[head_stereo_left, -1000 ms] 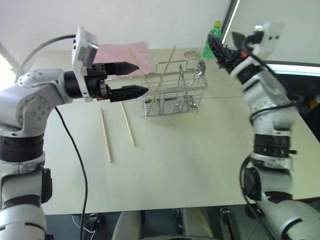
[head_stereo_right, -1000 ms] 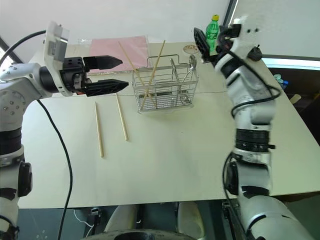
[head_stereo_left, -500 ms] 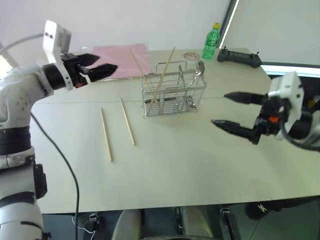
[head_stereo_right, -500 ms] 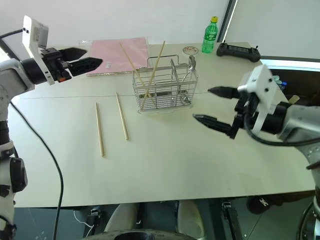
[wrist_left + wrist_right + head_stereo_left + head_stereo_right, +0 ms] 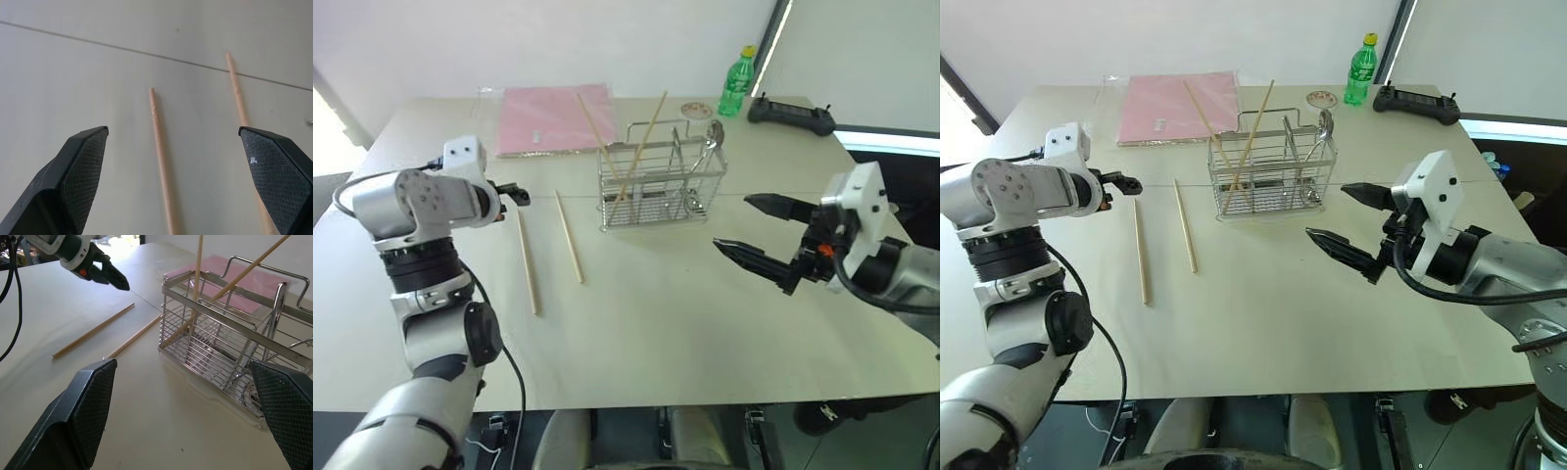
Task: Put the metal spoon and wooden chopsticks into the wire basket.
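The wire basket (image 5: 661,181) stands mid-table with two wooden chopsticks (image 5: 641,137) leaning in it and the metal spoon (image 5: 713,134) upright at its right end. Two more chopsticks (image 5: 527,262) (image 5: 569,237) lie flat on the table left of it. My left gripper (image 5: 514,193) is open and tilted down just over their far ends. In the left wrist view one chopstick (image 5: 161,166) runs between its fingers (image 5: 83,171). My right gripper (image 5: 1327,211) hangs open and empty above the table, to the right of and nearer than the basket (image 5: 230,347).
A pink mat (image 5: 556,117) lies at the back behind the basket. A green bottle (image 5: 736,83), a small round disc (image 5: 697,110) and a black controller (image 5: 790,113) sit at the back right. The table's right edge is close by the right arm.
My left arm dropped and its gripper tipped down over the far ends of the loose chopsticks. My right arm swung down from beside the bottle to right of the basket, then held still.
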You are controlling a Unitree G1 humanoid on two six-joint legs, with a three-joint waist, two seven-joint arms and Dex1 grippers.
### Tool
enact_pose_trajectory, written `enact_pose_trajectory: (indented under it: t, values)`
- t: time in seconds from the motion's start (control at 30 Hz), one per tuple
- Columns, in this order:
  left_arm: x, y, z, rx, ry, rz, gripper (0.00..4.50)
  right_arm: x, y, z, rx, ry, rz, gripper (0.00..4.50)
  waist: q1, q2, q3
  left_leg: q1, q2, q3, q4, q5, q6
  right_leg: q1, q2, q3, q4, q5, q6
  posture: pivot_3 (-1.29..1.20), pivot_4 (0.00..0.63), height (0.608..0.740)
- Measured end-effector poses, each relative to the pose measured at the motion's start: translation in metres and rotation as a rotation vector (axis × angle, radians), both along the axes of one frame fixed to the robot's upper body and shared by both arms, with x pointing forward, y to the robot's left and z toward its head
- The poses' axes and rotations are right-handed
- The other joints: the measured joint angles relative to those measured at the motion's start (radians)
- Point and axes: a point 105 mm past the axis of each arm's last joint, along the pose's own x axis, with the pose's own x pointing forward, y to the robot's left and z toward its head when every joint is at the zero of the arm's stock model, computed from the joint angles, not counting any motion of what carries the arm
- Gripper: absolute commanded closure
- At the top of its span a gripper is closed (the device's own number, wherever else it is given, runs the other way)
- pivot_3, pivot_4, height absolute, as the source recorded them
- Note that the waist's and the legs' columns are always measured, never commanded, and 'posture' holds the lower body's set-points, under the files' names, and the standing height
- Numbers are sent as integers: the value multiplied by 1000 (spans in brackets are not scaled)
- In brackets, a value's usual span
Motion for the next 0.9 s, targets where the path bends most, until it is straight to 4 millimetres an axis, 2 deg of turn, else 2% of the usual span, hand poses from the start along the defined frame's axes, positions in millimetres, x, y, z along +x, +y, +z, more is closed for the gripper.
enact_pose_trajectory:
  t: [0.2, 0.37, 0.6, 0.7, 0.9]
  values:
    - [14, -1, -42, -12, 98, 36, 0, 4, -1, 5, 44, -18, -48, 71, 5, 0, 0, -1, 0, 0, 2, 0, 0, 1, -1, 0, -1, -1, -4, 0, 150, 721]
    - [33, -15, -44, -6, 59, 4, 0, 4, 0, 8, 81, -16, -56, 71, 15, 2, -2, 1, -1, 0, 2, 0, 0, 3, -2, 0, -1, -1, -4, 0, 150, 721]
    - [42, -23, -46, 23, 52, -23, 0, 6, -1, 10, 111, -14, -90, 71, 31, 4, -3, 1, -1, 0, 3, 0, 0, 3, -2, 0, -1, -1, -5, 0, 150, 721]
    - [43, -19, -49, 45, 62, -17, 1332, 6, -4, 13, 124, -21, -110, 0, 30, 5, -3, 1, -1, 1, 3, 0, 0, 3, -2, 0, -1, -1, -5, 0, 150, 721]
    - [42, -15, -50, 39, 72, -5, 4464, 5, -5, 12, 131, -15, -113, 0, 32, 5, -3, 0, -2, 1, 3, 0, 0, 3, -3, -1, -2, -1, -4, 0, 150, 721]
